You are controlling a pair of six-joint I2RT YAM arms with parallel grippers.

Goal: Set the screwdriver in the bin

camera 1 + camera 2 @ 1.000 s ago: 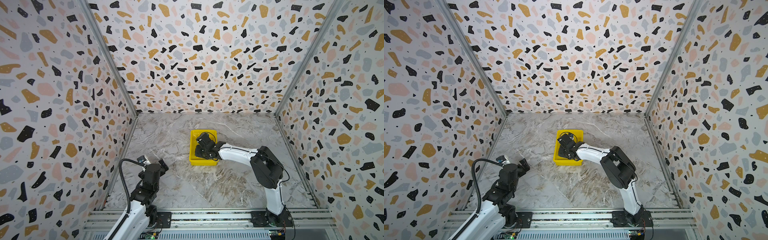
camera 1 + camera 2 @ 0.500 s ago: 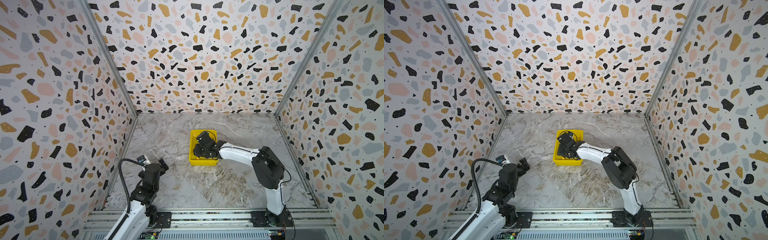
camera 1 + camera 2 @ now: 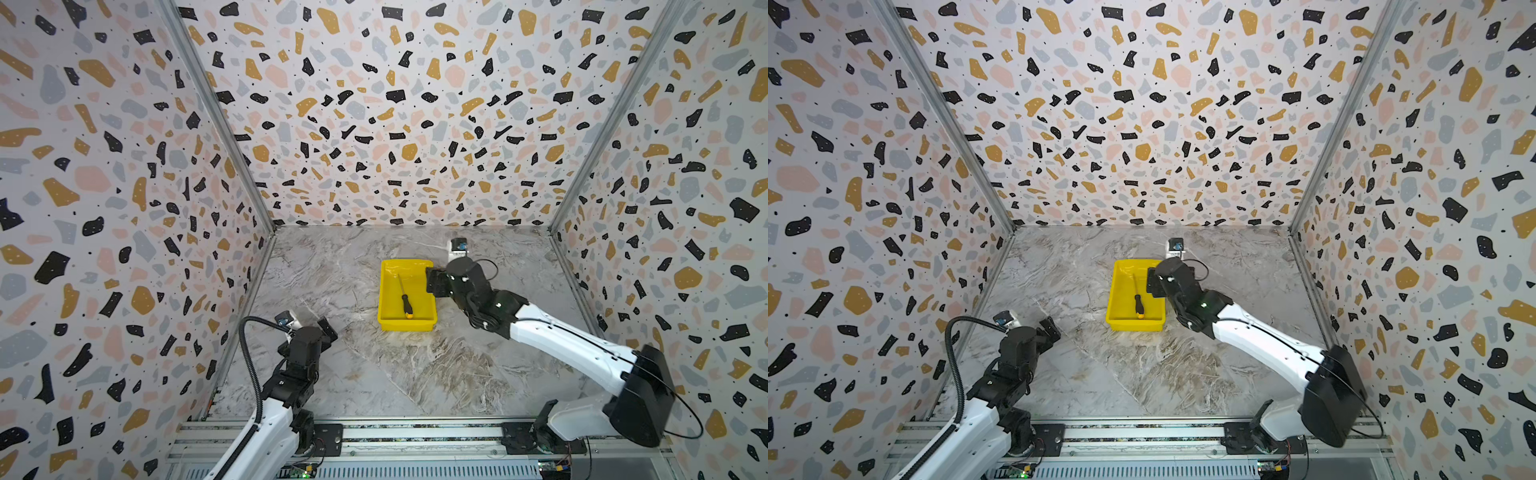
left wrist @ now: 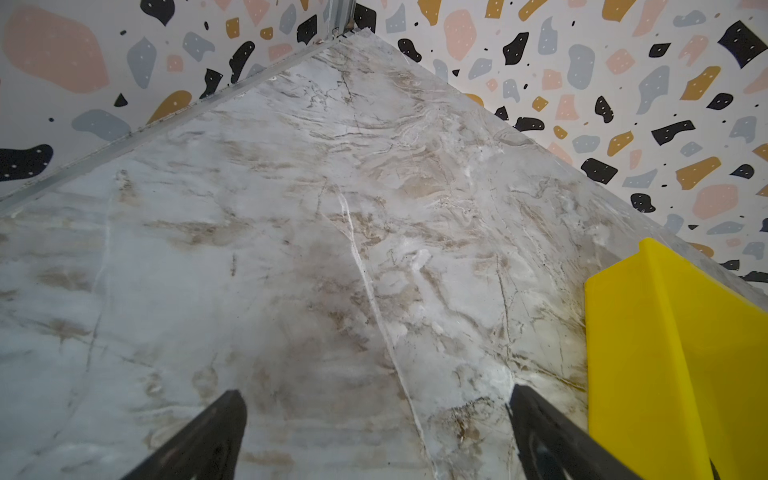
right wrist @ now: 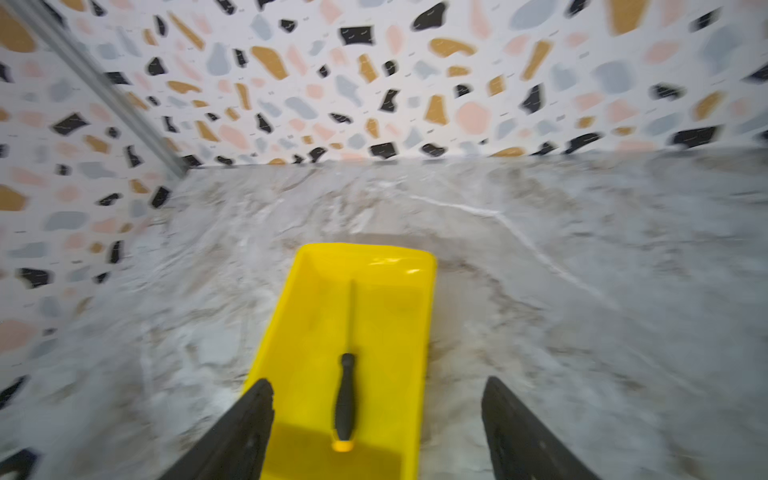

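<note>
The yellow bin [image 3: 423, 308] [image 3: 1152, 309] stands mid-table in both top views. Inside it the screwdriver [image 3: 406, 305] [image 3: 1138, 305] lies flat, its yellow butt toward the front and its thin shaft toward the back wall. My right gripper [image 3: 432, 282] [image 3: 1152, 283] hovers at the bin's right rim. In the blurred right wrist view it [image 5: 379, 386] is open and empty, with the screwdriver [image 5: 345, 399] free on the bin floor [image 5: 392, 324] beyond its fingers. My left gripper [image 3: 322, 328] [image 3: 1050, 328] [image 4: 376, 395] stands open and empty at the front left.
Patterned walls close in the marble table on three sides. An aluminium rail [image 3: 415, 434] runs along the front edge. In the left wrist view a corner of the bin [image 4: 665, 353] lies just beside one finger, with bare marble ahead.
My right gripper has opened and let go of the screwdriver, which now lies in the bin. It has drawn back from over the bin to its right rim. The left arm has not moved.
</note>
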